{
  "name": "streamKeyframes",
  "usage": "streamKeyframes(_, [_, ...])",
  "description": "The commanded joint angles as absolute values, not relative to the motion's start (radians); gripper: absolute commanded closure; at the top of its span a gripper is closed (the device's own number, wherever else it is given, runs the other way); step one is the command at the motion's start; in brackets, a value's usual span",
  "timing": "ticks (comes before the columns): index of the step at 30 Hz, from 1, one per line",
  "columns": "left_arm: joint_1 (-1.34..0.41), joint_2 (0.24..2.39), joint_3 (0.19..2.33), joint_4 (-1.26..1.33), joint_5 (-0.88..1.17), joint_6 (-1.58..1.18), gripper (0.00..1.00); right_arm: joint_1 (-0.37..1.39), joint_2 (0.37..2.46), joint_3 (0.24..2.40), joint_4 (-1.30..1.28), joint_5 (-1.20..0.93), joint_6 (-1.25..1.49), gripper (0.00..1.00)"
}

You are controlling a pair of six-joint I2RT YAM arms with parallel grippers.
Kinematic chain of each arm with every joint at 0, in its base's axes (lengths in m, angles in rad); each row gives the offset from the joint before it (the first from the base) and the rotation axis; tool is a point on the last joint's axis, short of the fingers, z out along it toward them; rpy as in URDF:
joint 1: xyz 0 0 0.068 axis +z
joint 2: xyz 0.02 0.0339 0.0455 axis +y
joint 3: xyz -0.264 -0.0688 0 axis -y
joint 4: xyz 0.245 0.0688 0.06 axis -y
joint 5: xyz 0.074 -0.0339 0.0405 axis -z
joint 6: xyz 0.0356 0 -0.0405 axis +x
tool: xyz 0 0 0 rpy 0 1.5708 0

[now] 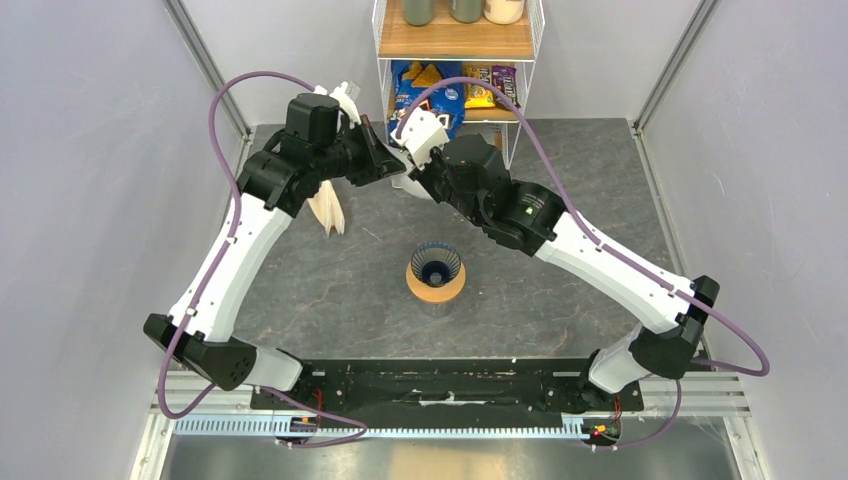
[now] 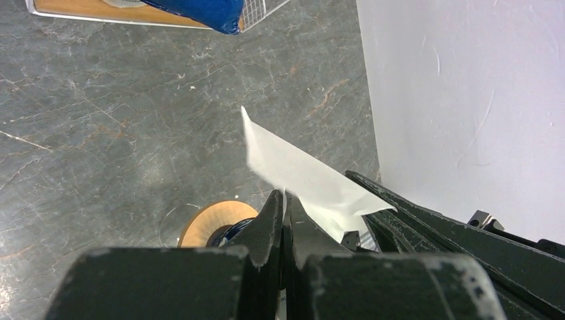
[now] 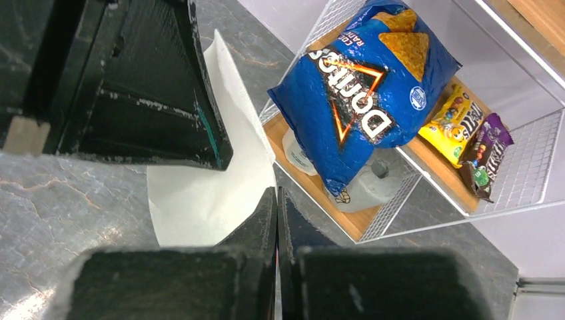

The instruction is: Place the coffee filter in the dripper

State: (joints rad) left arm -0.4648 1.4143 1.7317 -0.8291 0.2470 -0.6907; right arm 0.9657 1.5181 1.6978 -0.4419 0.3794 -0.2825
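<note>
The white paper coffee filter (image 2: pixel 303 175) is held in the air at the back of the table, pinched from both sides. My left gripper (image 2: pixel 286 195) is shut on one edge of it. My right gripper (image 3: pixel 276 193) is shut on the other edge, and the filter (image 3: pixel 200 197) spreads to its left. In the top view the two grippers meet, left (image 1: pixel 383 160) and right (image 1: pixel 410 172), and mostly hide the filter. The dark blue ribbed dripper (image 1: pixel 436 263) stands on a tan ring (image 1: pixel 436 291) at the table's middle, nearer than both grippers. It also shows low in the left wrist view (image 2: pixel 226 233).
A wire shelf (image 1: pixel 455 60) stands at the back with a blue Doritos bag (image 3: pixel 360 100) and candy packs (image 3: pixel 470 130). A tan flat wedge (image 1: pixel 328 212) lies under my left arm. Grey walls close in left and right.
</note>
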Motion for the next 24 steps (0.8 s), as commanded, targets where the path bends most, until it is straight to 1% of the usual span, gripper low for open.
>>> streamKeyframes(1, [-0.484,1.428,1.749,-0.817,0.165,-0.665,0.96,0.965,1.55,1.771,-0.418,0.378,-0.2,1.0])
streamKeyframes(4, [-0.491,1.438,1.77,-0.831,0.112,-0.654,0.87,0.966,1.569,1.794,-0.425,0.41,-0.143,1.0])
streamKeyframes(6, [-0.497,1.446,1.785,-0.843,0.071,-0.645,0.85,0.965,1.583,1.812,-0.426,0.452,-0.104,1.0])
streamKeyframes(9, [-0.5,1.458,1.797,-0.856,0.034,-0.644,0.79,0.965,1.593,1.831,-0.432,0.486,-0.035,1.0])
streamKeyframes(12, [-0.501,1.469,1.808,-0.856,0.034,-0.661,0.75,0.965,1.597,1.843,-0.453,0.489,0.04,1.0])
streamKeyframes(15, [-0.502,1.471,1.812,-0.841,0.004,-0.664,0.68,0.965,1.593,1.848,-0.48,0.478,0.103,1.0])
streamKeyframes(19, [-0.502,1.464,1.801,-0.806,-0.018,-0.676,0.64,0.966,1.588,1.85,-0.492,0.461,0.158,1.0])
streamKeyframes(24, [-0.503,1.465,1.775,-0.77,0.008,-0.696,0.62,0.966,1.598,1.861,-0.5,0.451,0.205,1.0])
